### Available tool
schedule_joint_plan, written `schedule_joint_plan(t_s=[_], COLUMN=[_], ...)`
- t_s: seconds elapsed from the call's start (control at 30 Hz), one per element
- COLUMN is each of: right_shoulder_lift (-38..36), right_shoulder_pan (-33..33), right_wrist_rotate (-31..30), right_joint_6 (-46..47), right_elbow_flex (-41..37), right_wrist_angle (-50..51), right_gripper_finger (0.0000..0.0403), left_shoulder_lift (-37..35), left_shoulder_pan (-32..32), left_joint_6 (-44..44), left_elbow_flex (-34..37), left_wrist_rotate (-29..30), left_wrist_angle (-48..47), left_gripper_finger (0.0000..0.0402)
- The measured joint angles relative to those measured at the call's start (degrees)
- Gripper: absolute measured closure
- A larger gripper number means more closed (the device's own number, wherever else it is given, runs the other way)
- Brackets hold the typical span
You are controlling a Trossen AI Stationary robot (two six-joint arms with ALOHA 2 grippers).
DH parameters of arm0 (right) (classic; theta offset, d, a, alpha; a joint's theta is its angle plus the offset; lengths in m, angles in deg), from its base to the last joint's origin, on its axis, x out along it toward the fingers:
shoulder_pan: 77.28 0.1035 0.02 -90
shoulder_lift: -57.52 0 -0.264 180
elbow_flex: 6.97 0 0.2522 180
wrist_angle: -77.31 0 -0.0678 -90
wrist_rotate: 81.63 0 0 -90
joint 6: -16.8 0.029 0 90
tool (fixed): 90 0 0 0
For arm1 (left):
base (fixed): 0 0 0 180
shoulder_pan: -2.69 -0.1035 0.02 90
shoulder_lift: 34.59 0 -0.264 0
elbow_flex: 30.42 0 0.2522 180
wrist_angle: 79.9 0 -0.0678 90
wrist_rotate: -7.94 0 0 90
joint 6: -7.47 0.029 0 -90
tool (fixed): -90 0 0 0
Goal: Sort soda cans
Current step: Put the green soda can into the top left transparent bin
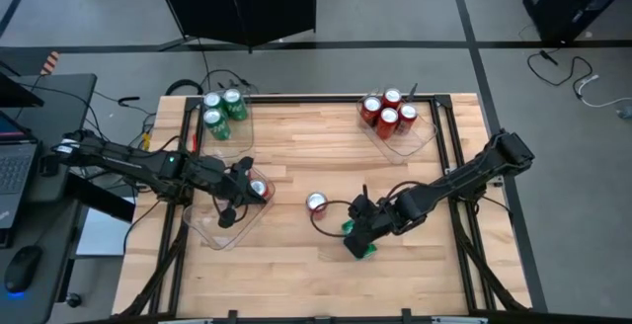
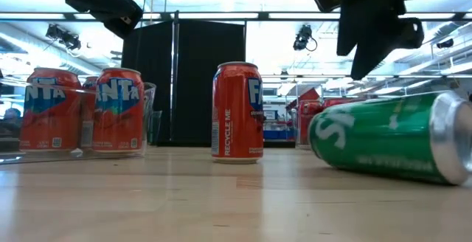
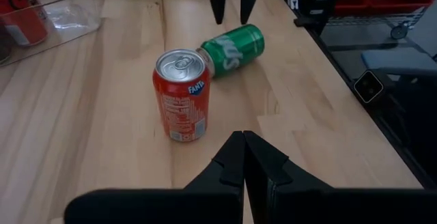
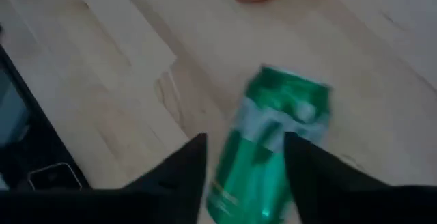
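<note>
A green soda can (image 2: 383, 144) lies toppled near the bench's front edge, beneath the unclenched right gripper (image 4: 244, 157). It should be clasped squarely mid-body and uprighted. The left gripper (image 3: 244, 156) is clenched empty near a standing red soda can (image 3: 181, 94).

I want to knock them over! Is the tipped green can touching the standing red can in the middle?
Apart. The low view shows bare table between the upright red can and the lying green can.

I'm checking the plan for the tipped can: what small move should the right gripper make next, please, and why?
Probably lower and close on the green can: it lies on its side below the right gripper's open fingers, ungripped.
</note>
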State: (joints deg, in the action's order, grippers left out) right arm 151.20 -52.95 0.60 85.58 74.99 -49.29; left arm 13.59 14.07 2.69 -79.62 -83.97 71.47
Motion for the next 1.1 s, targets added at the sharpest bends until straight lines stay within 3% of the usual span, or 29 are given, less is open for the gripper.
schedule_joint_plan(t_s=[0.2, 0.33, 0.47, 0.8, 0.97, 1.1], right_shoulder_lift=[0.0, 1.1, 4.1, 13.2, 15.7, 14.5], right_shoulder_pan=[-2.3, -3.7, -4.8, -5.3, -5.6, -6.3], right_wrist_rotate=[0.0, 0.4, 1.8, 7.4, 10.0, 7.4], right_joint_6=[-1.5, -3.4, -2.8, -7.8, -12.4, -14.3], right_elbow_flex=[0.0, 0.0, 0.0, 0.1, 0.2, 0.2], right_wrist_angle=[1.5, 6.0, 11.3, 8.6, 8.7, 8.6], right_gripper_finger=[0.0089, 0.0048, 0.0044, 0.0048, 0.0088, 0.0113], left_shoulder_lift=[0.0, 0.0, 0.2, 0.3, 0.3, 0.3], left_shoulder_pan=[0.0, 0.0, 0.0, 0.0, 0.0, 0.0], left_joint_6=[0.0, -0.1, -0.2, -0.2, -0.4, -0.3], left_elbow_flex=[0.0, 0.0, 0.0, 0.0, 0.0, 0.0], left_wrist_rotate=[0.0, 0.0, 0.0, -0.1, 0.0, 0.4], left_wrist_angle=[-0.3, -1.2, -2.0, -2.0, -2.6, -1.7], left_gripper_finger=[0.0394, 0.0394, 0.0394, 0.0394, 0.0394, 0.0394])
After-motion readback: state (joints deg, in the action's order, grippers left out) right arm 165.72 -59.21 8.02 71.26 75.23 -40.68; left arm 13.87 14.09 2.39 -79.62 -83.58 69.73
